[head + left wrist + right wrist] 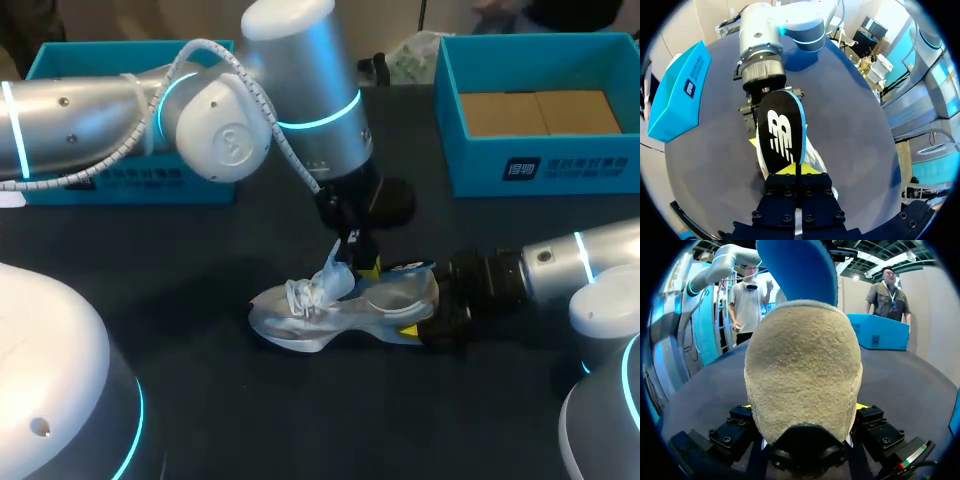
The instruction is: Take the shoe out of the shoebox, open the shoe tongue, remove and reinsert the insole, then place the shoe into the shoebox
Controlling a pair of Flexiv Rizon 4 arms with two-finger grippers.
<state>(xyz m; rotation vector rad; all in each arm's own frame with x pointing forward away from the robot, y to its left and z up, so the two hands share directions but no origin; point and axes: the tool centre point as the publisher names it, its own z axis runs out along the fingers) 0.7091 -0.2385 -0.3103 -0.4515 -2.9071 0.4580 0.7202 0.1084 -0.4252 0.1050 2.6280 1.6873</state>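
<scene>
The right gripper (804, 409) is clenched on the heel (802, 365) of the shoe (315, 312). This probably steadies the shoe on the table (200, 400), outside the shoebox (540, 165). The left gripper (796, 171) grasps the insole (780, 132), which extends ahead of its jaws over the shoe opening. The shoe is pale grey with a beige suede heel. The insole is black on top and blue underneath.
</scene>
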